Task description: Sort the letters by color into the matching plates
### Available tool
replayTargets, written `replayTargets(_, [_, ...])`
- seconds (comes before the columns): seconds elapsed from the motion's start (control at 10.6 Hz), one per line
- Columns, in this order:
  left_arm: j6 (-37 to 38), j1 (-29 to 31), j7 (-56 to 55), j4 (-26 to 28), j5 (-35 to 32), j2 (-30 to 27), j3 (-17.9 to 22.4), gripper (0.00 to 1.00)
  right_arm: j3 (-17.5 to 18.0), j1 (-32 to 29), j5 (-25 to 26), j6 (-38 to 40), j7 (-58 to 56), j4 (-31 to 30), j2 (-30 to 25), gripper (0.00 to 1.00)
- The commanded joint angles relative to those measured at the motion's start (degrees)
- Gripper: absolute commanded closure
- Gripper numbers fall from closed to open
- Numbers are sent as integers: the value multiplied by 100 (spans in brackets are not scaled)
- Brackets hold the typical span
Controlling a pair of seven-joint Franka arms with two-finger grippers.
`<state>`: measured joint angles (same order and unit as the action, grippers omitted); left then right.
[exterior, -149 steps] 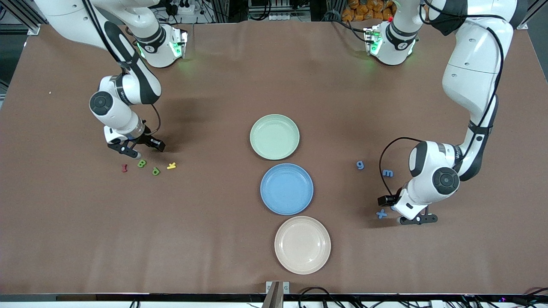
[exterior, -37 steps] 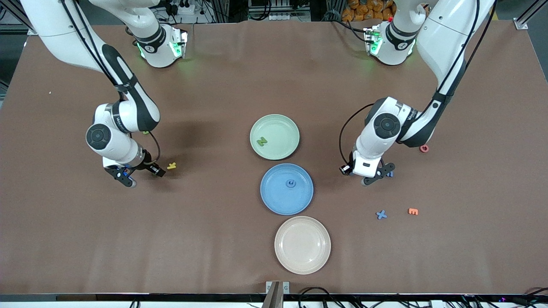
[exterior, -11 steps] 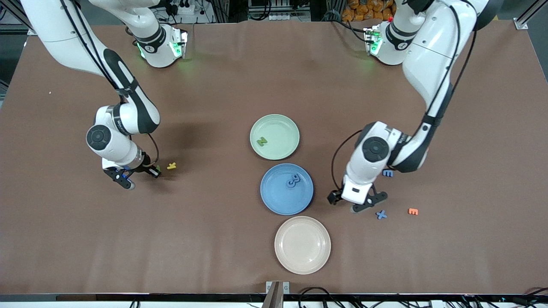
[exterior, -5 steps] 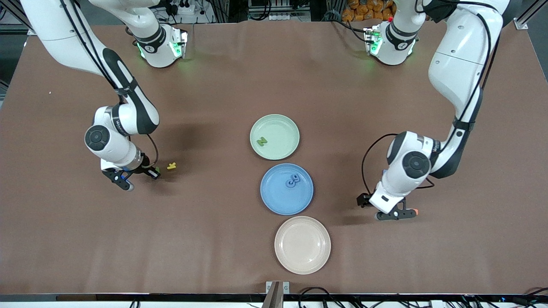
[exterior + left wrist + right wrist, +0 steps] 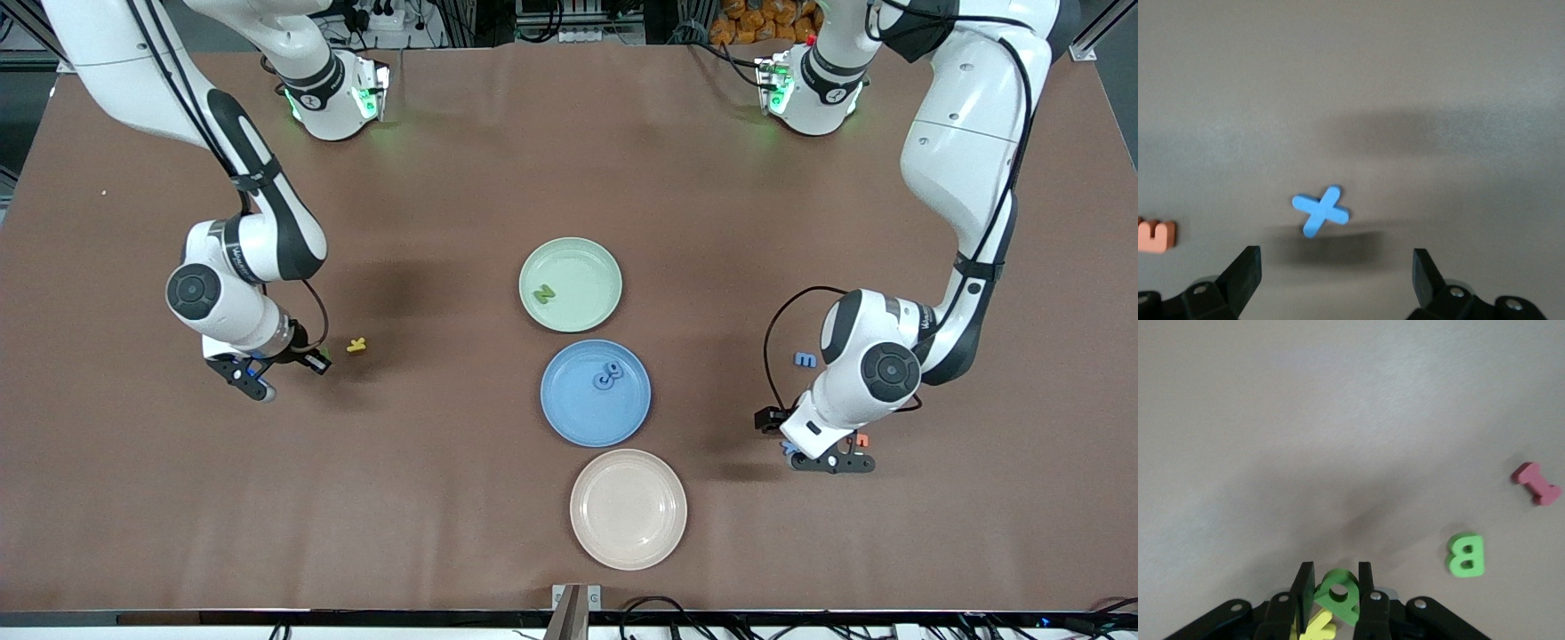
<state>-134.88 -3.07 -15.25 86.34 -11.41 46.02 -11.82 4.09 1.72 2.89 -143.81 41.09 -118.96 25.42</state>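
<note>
- Green foam letter (image 5: 1338,595) sits pinched between the fingers of the right tool (image 5: 1335,587), above the bench (image 5: 444,498) at the right arm's end; a second ago the same tool was lower, right by the yellow letter (image 5: 356,345), which has not moved.
- Beneath that tool, the right wrist view shows a green B (image 5: 1466,555) and a dark red letter (image 5: 1536,483) lying apart on the bench.
- Left tool (image 5: 1338,280) has its fingers spread wide and hangs over the blue X (image 5: 1320,211); a second ago it was nearer the plates, and half a second ago it covered the X in the front view.
- Orange letter (image 5: 1155,235) lies beside the X, toward the left arm's end.
- Blue m (image 5: 805,359) lies on the bench farther from the front camera than the left tool, unchanged.
- Pale green plate (image 5: 596,258) holds one green letter (image 5: 543,292); blue plate (image 5: 569,418) holds two blue letters (image 5: 609,375) touching; both as they were a second ago.
- Cream plate (image 5: 628,508) lies nearest the front camera.
</note>
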Motion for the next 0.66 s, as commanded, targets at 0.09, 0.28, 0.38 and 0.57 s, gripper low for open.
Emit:
replayTargets(0.09, [128, 44, 627, -451, 121, 328, 101, 0, 162, 302, -218, 738, 292, 346, -126, 100])
replayTargets(0.28, [119, 97, 663, -521, 130, 416, 101, 0, 441, 373, -219, 968, 565, 479, -134, 100])
replayTargets(0.38, [119, 105, 646, -643, 139, 478, 101, 0, 591, 382, -219, 969, 749, 514, -126, 100])
replayTargets(0.57, [119, 105, 585, -662, 139, 539, 101, 0, 934, 487, -210, 978, 830, 602, -91, 100])
